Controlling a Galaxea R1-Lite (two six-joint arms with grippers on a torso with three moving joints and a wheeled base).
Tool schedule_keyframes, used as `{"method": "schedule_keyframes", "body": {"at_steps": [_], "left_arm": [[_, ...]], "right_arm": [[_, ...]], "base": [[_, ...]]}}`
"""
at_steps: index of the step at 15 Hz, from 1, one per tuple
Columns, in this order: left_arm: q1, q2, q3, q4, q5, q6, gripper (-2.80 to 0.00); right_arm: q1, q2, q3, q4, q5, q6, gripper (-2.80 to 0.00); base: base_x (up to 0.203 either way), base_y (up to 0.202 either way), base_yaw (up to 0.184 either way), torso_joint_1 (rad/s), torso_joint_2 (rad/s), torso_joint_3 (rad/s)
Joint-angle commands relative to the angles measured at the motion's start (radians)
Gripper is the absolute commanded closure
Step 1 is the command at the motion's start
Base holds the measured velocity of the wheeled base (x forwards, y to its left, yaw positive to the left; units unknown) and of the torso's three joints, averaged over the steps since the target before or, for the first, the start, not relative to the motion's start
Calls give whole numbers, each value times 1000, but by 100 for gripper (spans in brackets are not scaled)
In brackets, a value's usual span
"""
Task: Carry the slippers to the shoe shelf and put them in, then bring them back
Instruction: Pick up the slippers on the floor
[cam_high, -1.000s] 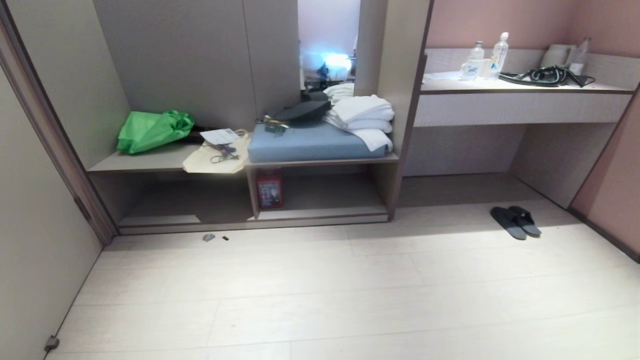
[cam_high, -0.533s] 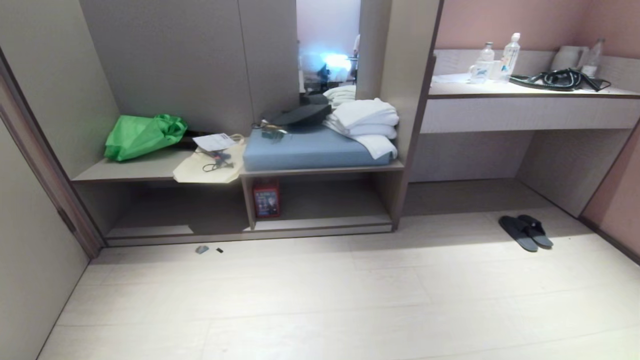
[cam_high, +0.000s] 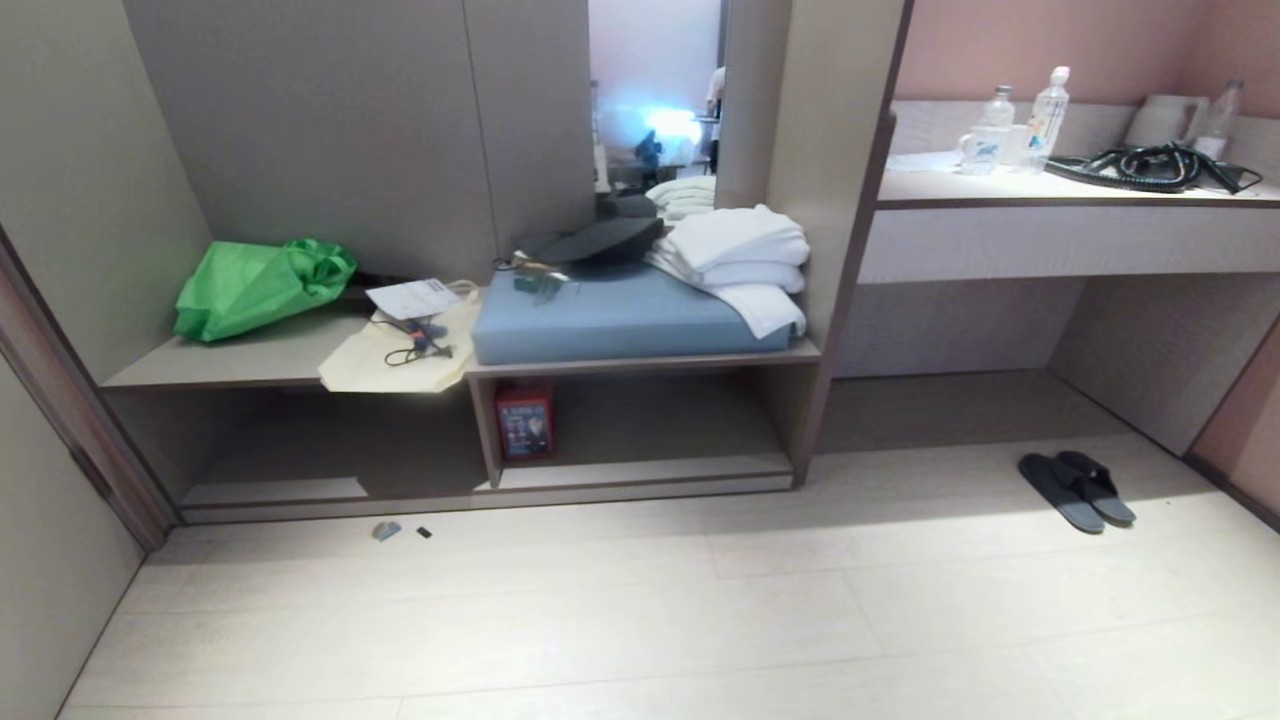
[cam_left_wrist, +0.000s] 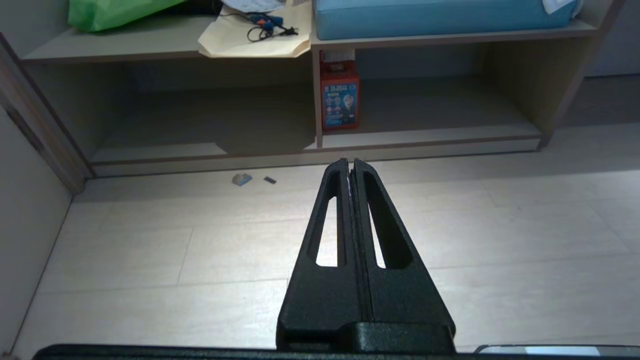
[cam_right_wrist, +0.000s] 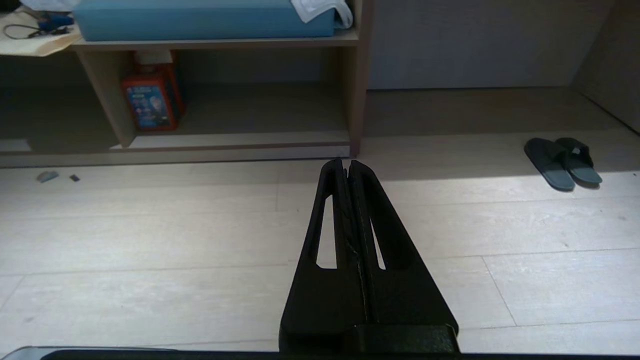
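Clutter: red box (cam_high: 525, 421) inside shoe shelf (cam_high: 660, 425), at its 9 o'clock end.
Floor: pale planks (cam_high: 640, 620); slippers (cam_high: 1078, 488) at 3 o'clock.
Claws: left gripper (cam_left_wrist: 350, 163) and right gripper (cam_right_wrist: 346, 163) closed, empty.

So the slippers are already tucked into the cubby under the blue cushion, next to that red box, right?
Not quite. The slippers lie side by side on the open floor, off to the right in front of the desk recess, as the head view shows. The cubby under the blue cushion holds only the red box, at its left end.
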Motion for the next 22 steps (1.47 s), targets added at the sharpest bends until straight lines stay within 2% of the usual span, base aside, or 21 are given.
{"method": "schedule_keyframes", "body": {"at_steps": [1,22], "left_arm": [[0,1,0,0,0,0,0],[0,1,0,0,0,0,0]], "right_arm": [[0,1,0,1,0,-1,0],[0,1,0,1,0,-2,0]], "base": [[195,0,-3,0,0,-3],[196,0,-1,2,2,3]]}}
